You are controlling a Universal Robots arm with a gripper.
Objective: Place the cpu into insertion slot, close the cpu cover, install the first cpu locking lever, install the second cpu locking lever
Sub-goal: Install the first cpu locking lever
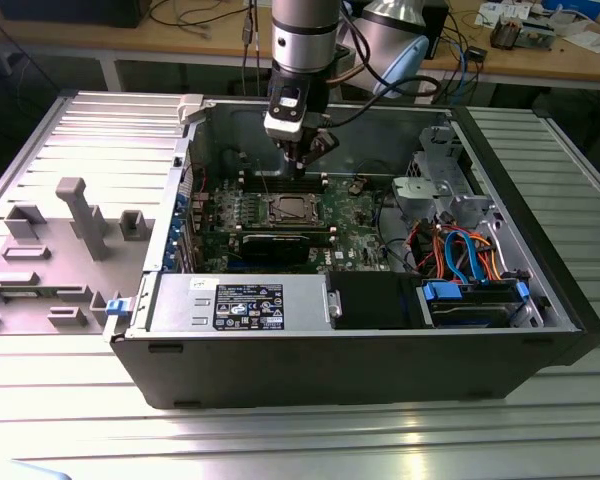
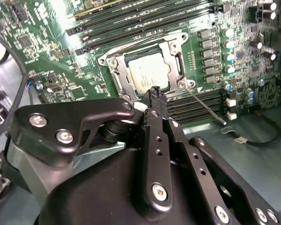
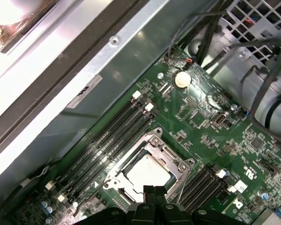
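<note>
Just above the cpu [image 2: 150,77]: hand [image 2: 155,92] pinched closed, gripping nothing; near edge of lowered cpu cover [image 2: 174,58] hidden behind it; locking lever [image 2: 206,107] sticking out.

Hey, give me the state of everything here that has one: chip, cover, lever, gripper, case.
cpu: seated, lying flat.
cover: down around the cpu.
lever: swung out beside the cover, looks unlatched.
gripper: shut, empty, above the cover.
case: open, side panel off.
</note>
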